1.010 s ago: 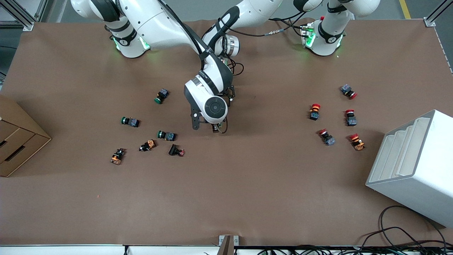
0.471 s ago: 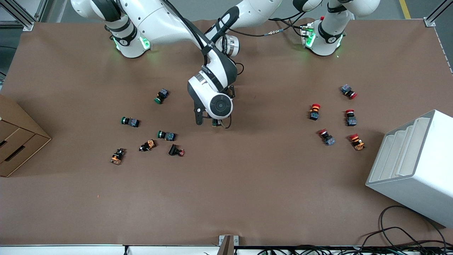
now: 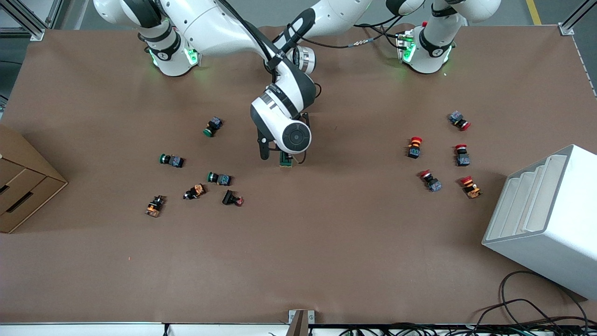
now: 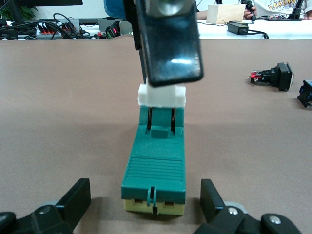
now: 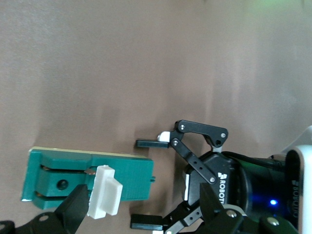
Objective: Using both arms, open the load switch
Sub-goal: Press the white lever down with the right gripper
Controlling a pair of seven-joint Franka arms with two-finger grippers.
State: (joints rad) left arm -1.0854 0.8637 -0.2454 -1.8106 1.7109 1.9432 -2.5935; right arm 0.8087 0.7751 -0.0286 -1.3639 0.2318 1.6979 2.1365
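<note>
Between the spread fingers of the left gripper (image 4: 146,207) sits the load switch (image 4: 155,168) on the table, ungripped. Over its white lever (image 4: 161,95), the right gripper (image 5: 95,204) hangs open. Best clamp the body squarely first, then lift the lever gently.

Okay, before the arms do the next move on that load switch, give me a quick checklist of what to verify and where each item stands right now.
1. Load switch lying flat on the table: ok.
2. Left gripper open, its fingers on either side of the switch's end: ok.
3. Left gripper clamped on the switch body to steady it: not ok, gaps show on both sides.
4. Right gripper over the white lever: ok.
5. Right gripper's hold on the lever is firm: not ok, the gripper is open.
6. Nearest push button apart from the switch: ok.
</note>
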